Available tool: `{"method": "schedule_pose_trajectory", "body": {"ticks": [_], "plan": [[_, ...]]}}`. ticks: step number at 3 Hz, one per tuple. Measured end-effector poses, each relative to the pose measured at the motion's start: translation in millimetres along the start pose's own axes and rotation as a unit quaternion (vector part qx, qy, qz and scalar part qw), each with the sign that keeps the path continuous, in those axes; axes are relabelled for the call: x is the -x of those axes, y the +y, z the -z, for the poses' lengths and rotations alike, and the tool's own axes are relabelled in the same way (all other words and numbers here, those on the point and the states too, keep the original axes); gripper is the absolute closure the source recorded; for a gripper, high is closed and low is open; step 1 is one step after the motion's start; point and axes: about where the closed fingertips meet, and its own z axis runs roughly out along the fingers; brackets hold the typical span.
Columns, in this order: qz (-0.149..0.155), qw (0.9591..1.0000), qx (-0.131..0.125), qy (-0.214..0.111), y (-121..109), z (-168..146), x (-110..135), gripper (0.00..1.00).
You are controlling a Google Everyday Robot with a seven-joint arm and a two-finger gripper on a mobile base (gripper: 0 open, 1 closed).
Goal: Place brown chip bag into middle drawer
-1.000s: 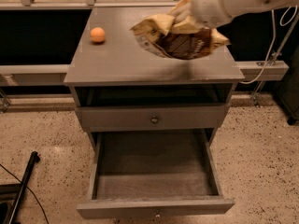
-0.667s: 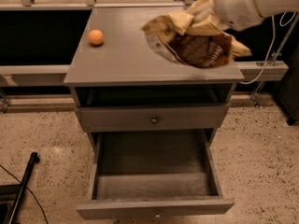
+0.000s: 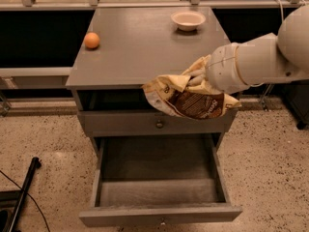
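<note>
My fingers (image 3: 195,77) are clamped on the crumpled top of the chip bag (image 3: 193,100), two pale fingers showing against the tan foil and the rest buried in the folds. The bag hangs from them in the air, its dark-brown belly sagging just under my grip and one tan end jutting out sideways. It hangs at the desk's front edge, in front of the closed upper drawer front (image 3: 120,122) and near its knob (image 3: 159,123).

Straight below my fingers, well apart from the bag, the open drawer (image 3: 159,170) is pulled out with its grey floor bare.

To do this step well, I judge I should come forward a little so the whole bag clears the desk (image 3: 140,47) edge and the closed front. Then I should sink until the bag's belly is below the drawer's low sides, over the middle of the floor, and only then let go. The jutting end could catch a side wall, so I'd keep it centred.

Far behind my fingers, the orange (image 3: 91,40) and the bowl (image 3: 188,19) sit out of my way.
</note>
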Motion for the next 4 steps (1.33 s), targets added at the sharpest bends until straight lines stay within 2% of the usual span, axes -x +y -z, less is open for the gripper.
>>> {"method": "schedule_pose_trajectory", "body": {"ticks": [1,2,3,4], "plan": [[-0.001,1.0,0.002,0.001,0.0,1.2,2.0,1.0],[-0.017,0.9997,-0.011,-0.014,22.0,-11.5,-19.3,1.0],[-0.042,0.9981,-0.041,-0.022,80.9,-37.0,-77.9,1.0],[-0.059,0.9963,-0.06,-0.018,131.5,-66.9,-132.7,1.0]]}}
